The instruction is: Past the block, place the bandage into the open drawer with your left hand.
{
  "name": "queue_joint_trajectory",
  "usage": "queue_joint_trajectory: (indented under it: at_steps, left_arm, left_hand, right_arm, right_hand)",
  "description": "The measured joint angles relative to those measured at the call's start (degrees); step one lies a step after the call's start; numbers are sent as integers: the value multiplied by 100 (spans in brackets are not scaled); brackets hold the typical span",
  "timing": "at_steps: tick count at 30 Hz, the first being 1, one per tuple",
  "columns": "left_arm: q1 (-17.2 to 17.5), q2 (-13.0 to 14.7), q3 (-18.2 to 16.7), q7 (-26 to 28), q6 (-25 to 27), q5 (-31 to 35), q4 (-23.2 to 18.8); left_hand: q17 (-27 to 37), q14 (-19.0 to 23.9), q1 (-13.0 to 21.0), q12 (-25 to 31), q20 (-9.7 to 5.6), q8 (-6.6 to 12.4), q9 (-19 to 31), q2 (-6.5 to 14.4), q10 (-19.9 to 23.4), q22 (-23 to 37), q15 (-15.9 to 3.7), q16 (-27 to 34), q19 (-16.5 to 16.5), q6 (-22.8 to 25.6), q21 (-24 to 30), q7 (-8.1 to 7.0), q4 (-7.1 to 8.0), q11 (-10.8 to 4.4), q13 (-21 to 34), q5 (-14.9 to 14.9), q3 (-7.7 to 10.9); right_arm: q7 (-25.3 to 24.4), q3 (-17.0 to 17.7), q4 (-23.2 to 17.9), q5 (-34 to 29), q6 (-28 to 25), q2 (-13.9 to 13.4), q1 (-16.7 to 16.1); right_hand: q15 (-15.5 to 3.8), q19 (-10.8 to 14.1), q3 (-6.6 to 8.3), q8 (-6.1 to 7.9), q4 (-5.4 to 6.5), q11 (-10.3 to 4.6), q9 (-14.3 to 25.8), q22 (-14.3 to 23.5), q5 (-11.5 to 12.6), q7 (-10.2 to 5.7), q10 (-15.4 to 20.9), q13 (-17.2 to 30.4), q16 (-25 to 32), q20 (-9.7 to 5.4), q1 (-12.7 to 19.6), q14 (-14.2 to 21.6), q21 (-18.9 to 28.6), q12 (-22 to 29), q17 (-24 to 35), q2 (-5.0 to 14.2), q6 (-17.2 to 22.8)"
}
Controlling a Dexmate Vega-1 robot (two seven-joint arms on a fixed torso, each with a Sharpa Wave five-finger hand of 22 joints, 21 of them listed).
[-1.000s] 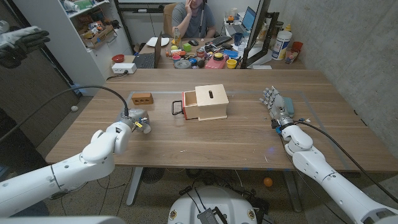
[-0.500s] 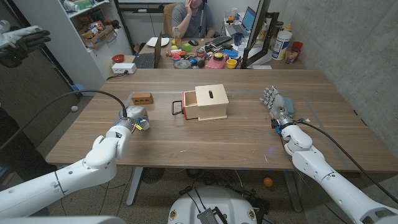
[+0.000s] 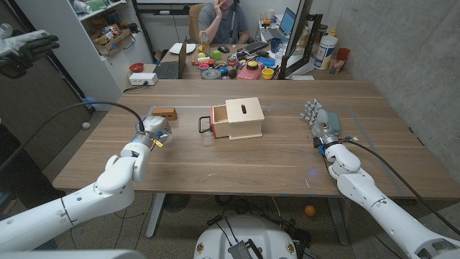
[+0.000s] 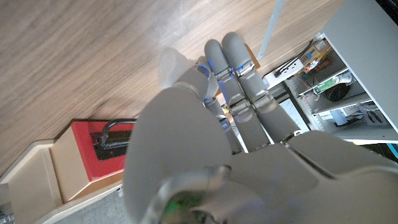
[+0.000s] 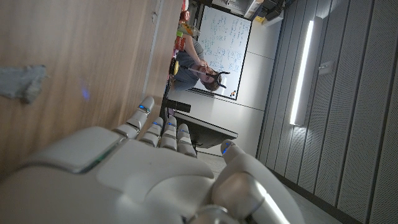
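My left hand hovers over the table's left part, close to the near side of the brown block. Its fingers curl around a pale roll, the bandage, which is mostly hidden and blurred. To the right of the hand stands the wooden box. Its red drawer is pulled out toward the left, with a black handle. The left wrist view shows that red drawer beyond my hand. My right hand stands at the table's right with fingers spread, holding nothing.
Thin blue tape lines mark the tabletop. Behind the table's far edge sits a person at a cluttered desk. A white power strip and shelves stand at the far left.
My left hand has moved away from me with the pale roll, ending nearer the brown block. My right hand, the block and the box stay in place.
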Motion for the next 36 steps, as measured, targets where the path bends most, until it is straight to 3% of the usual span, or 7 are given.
queue_joint_trajectory:
  at_steps: [20, 36]
  left_arm:
    - [0, -103, -240, 413, 96, -43, -177]
    - [-495, -423, -143, 520, -17, 127, 13]
  left_hand:
    - [-1, 74, 36, 0, 0, -35, 3, -38, 31, -26, -32, -71, -1, 63, 89, -40, 11, -31, 0, -1, 12]
    - [-3, 103, 18, -4, 21, -83, 1, -38, 52, -25, -19, -114, 20, 73, 167, -29, 11, -50, 0, -17, 12]
  right_arm:
    - [55, -16, 164, -3, 9, 45, 97]
    - [22, -48, 234, -136, 69, 23, 150]
  right_hand:
    - [0, -1, 0, 0, 0, 0, 0, 0, 0, 0, 0, 0, -21, 0, 0, 0, -44, 0, 1, 0, 0]
    - [0, -1, 0, 0, 0, 0, 0, 0, 0, 0, -1, 0, -21, 0, 0, 0, -75, 0, 1, 0, 0]
